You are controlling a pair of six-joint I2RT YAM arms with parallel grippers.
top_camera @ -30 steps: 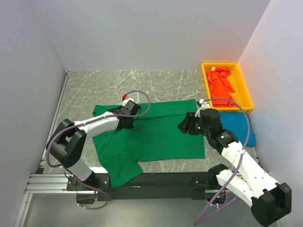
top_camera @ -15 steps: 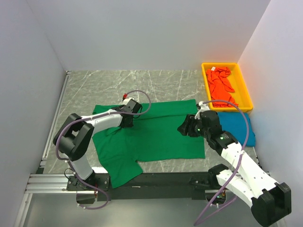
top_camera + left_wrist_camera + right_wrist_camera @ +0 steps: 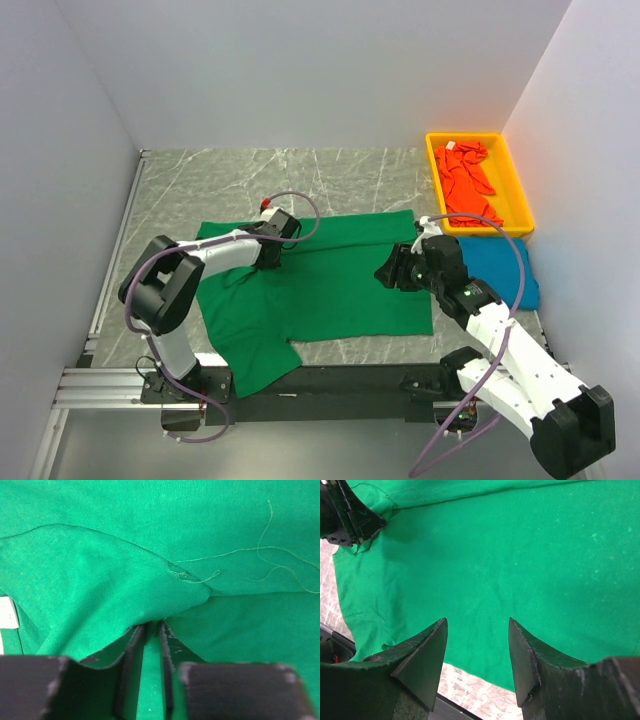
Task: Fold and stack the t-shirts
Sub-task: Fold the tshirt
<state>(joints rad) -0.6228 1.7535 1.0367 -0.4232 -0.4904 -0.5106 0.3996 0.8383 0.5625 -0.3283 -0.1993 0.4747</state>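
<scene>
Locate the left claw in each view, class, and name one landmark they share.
Top external: left claw left of centre, on the green t-shirt.
Left wrist: bottom centre, pinching a raised fold.
Right wrist: top left corner.
Shared landmark: the green t-shirt.

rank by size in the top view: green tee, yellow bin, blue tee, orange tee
1. green tee
2. yellow bin
3. blue tee and orange tee: look alike, blue partly behind the right arm

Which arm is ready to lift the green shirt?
The left arm: its jaws pinch a raised fold of the green t-shirt. The right arm hovers above the cloth, jaws open, holding nothing.
</scene>
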